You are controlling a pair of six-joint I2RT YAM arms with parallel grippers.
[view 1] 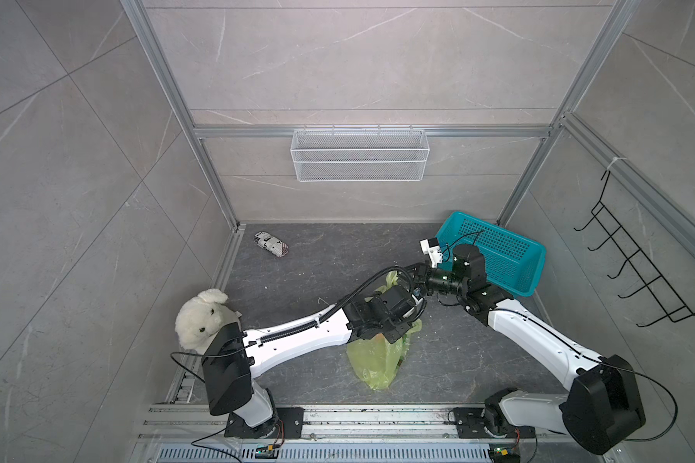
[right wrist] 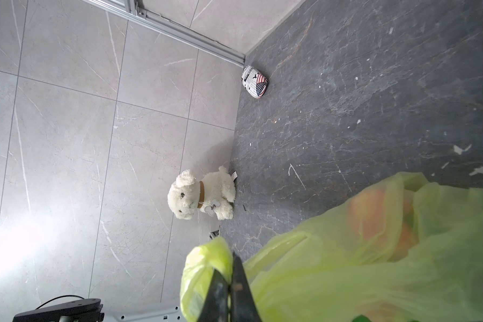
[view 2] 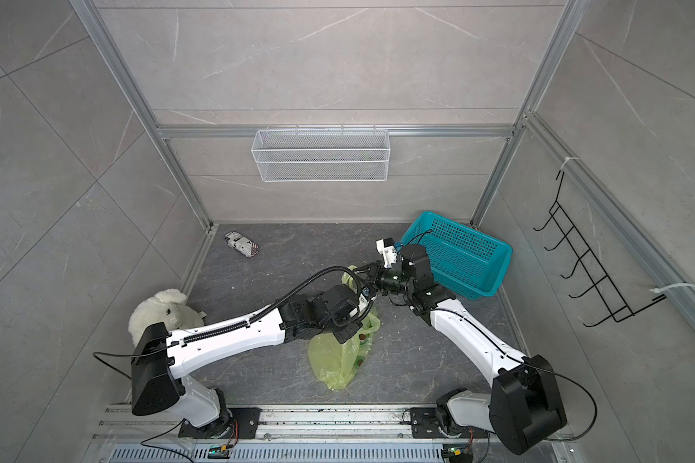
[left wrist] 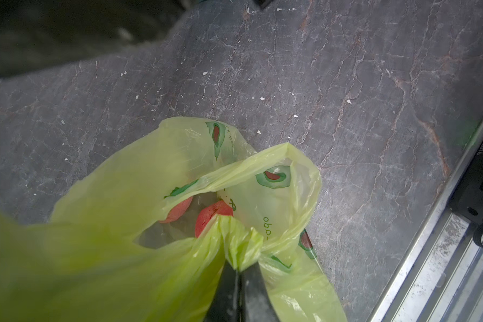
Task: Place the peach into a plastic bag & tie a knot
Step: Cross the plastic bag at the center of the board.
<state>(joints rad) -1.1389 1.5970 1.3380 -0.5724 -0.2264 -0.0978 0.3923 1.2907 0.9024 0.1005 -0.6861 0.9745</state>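
Observation:
The yellow-green plastic bag point(view 1: 378, 362) point(view 2: 338, 360) lies on the dark floor between my arms, its bottom toward the front rail. The reddish peach point(left wrist: 211, 216) shows inside through the bag's mouth and as an orange blur through the film point(right wrist: 371, 217). My left gripper point(left wrist: 239, 269) is shut on a bunched strap of the bag. My right gripper point(right wrist: 230, 274) is shut on another strap. In both top views the two wrists meet above the bag's far end, close together. There is no knot yet.
A teal perforated basket point(view 1: 502, 252) leans at the back right, just behind my right wrist. A white plush dog point(view 1: 201, 320) sits at the left wall and a small printed pouch point(view 1: 271, 244) lies at the back left. A wire shelf point(view 1: 360, 154) and a hook rack point(view 1: 634, 260) hang on the walls.

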